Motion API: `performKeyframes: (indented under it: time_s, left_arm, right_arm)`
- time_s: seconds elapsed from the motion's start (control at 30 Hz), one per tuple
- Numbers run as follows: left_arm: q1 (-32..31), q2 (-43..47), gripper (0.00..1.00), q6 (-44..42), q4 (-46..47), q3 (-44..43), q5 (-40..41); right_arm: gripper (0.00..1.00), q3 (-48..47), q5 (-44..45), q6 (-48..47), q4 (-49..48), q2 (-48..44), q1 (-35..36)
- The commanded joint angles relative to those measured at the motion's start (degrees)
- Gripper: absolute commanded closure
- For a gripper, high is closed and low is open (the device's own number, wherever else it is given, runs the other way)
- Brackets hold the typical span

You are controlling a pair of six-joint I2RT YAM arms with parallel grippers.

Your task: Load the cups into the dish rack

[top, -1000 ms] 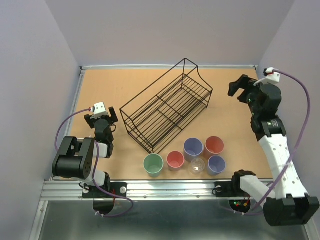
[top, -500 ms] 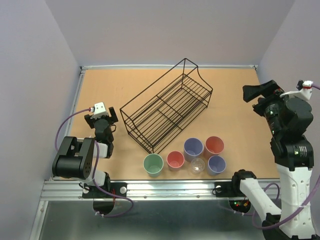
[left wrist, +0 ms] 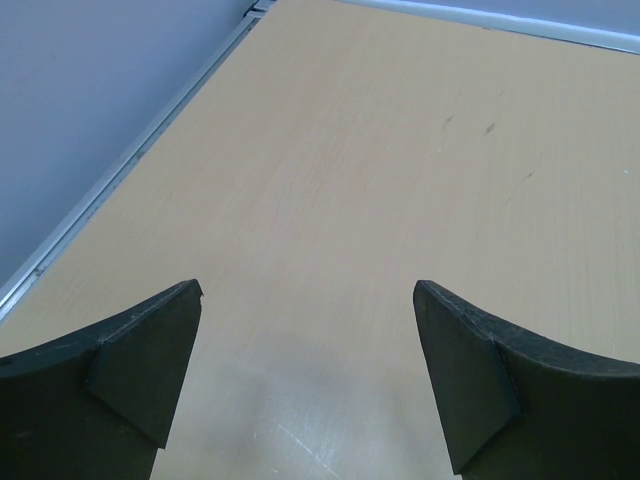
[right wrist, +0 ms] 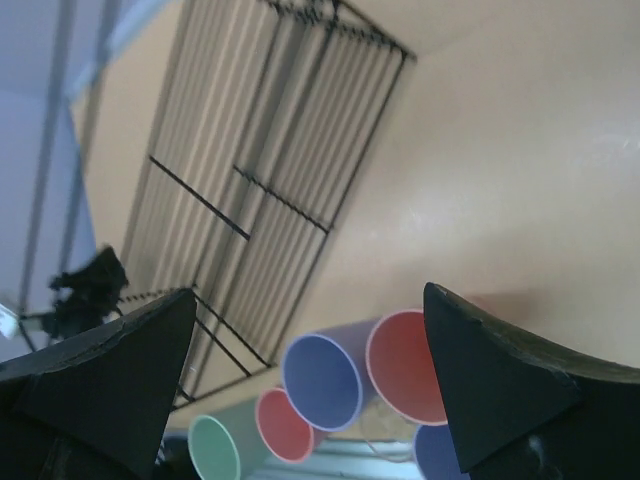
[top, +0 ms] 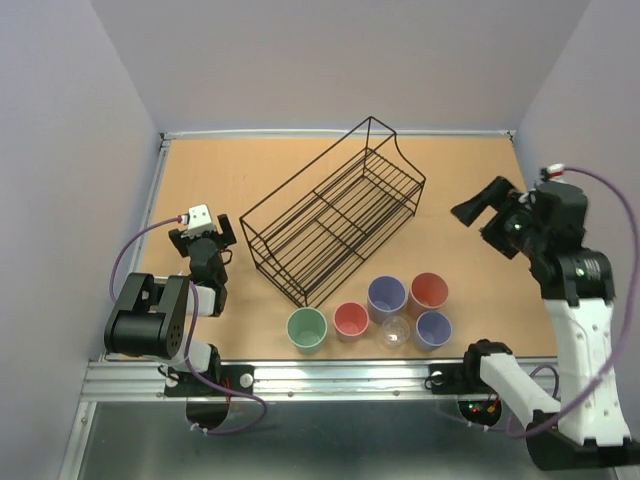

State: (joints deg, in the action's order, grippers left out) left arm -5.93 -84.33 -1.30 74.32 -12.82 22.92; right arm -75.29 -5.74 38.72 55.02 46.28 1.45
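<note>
Fingers spread wide on both: left gripper [top: 203, 238] sits low over the table [top: 250, 170], right gripper [top: 480, 208] hangs higher. Six cups [top: 386, 296] stand clustered just outside the rack [top: 340, 220], by its near end.

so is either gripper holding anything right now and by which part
Nothing is held. The left gripper and the right gripper are both open and empty; all six cups stand on the table, outside the rack.
</note>
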Motion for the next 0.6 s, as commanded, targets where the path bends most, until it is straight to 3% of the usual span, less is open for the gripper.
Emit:
performKeyframes:
  time_s: [0.0,0.17,0.3,0.43,0.57]
  left_arm:
    - [-0.13,0.66,0.01,-0.81,16.47,-0.10,0.46]
    - [-0.13,0.66,0.01,-0.81,16.47,-0.10,0.37]
    - [-0.13,0.66,0.01,-0.72,16.47,-0.10,0.38]
    - [-0.13,0.66,0.01,-0.81,16.47,-0.10,0.46]
    - [-0.13,0.66,0.01,-0.81,16.47,-0.10,0.46]
  right_arm:
    - [0.00,8.03,-15.78,-7.26,8.09,-0.03,-0.22]
    - [0.00,4.63,-11.77,-5.06,4.92,-7.87,-0.22]
    - [0.00,6.03,-4.37,2.76,4.83,-11.12,-0.14]
    - [0.00,7.69,-9.29,-1.19,9.36,-10.43,-0.22]
    - [0.00,15.32,-10.34,-4.08,12.82,-8.66,-0.22]
